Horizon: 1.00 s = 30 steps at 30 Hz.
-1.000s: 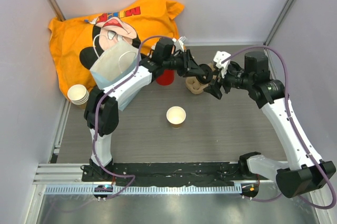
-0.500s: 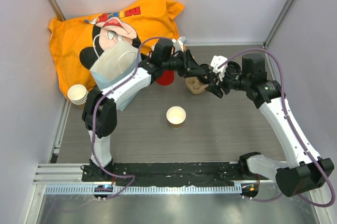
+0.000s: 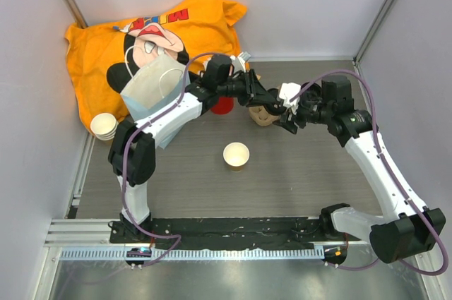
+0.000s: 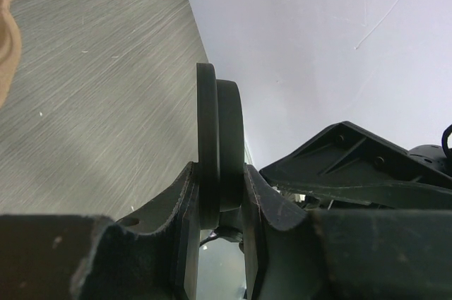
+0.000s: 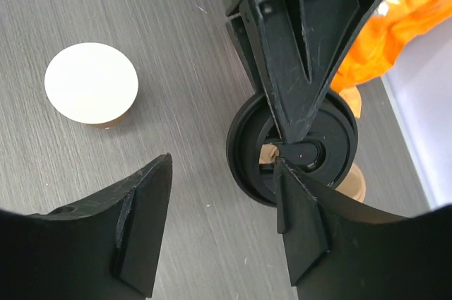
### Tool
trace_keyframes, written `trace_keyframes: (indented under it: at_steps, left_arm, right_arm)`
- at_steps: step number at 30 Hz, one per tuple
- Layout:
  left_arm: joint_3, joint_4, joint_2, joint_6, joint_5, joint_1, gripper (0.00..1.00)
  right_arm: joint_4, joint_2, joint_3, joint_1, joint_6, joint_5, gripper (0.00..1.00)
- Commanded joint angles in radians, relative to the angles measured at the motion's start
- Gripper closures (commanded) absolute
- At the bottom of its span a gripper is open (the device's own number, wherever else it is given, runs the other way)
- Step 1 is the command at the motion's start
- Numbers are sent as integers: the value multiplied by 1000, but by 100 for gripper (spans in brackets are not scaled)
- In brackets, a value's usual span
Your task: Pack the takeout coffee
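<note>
A round black lid (image 5: 293, 148) hangs on edge above the table, and my left gripper (image 4: 219, 169) is shut on its rim (image 4: 217, 130). In the top view that gripper (image 3: 271, 104) reaches over a tan cup carrier (image 3: 261, 116). My right gripper (image 5: 222, 162) is open and close up against the lid; its right finger (image 5: 304, 229) overlaps the lid's lower edge, and nothing lies between the pads. From above, the two grippers nearly meet (image 3: 284, 114). The takeout coffee cup (image 3: 236, 154), brown paper with a white top (image 5: 92, 82), stands open in the middle of the table.
A red cup (image 3: 223, 105) stands under the left forearm. A light paper bag with handles (image 3: 150, 88) leans on an orange printed bag (image 3: 141, 32) at the back left. A stack of paper cups (image 3: 104, 126) sits at the left edge. Walls close in three sides.
My right gripper has barely moved beside the lid and its jaws have narrowed. The left arm keeps the lid in about the same place.
</note>
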Motion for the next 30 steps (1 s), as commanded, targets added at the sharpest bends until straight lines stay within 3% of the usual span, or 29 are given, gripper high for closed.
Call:
trace_keyframes:
  at_steps: [1, 12, 19, 30]
  left_arm:
    - [-4, 42, -80, 6, 25, -6, 100]
    - [-10, 42, -94, 10, 25, -6, 100]
    - [-11, 41, -91, 12, 27, -12, 100]
    - [-7, 42, -82, 23, 33, -21, 100]
  right_arm:
    - [9, 12, 2, -3, -110, -85, 34]
    - [27, 26, -1, -12, -89, -99, 40]
    - [64, 32, -3, -11, -43, -91, 58]
    - [87, 55, 24, -12, 5, -102, 70]
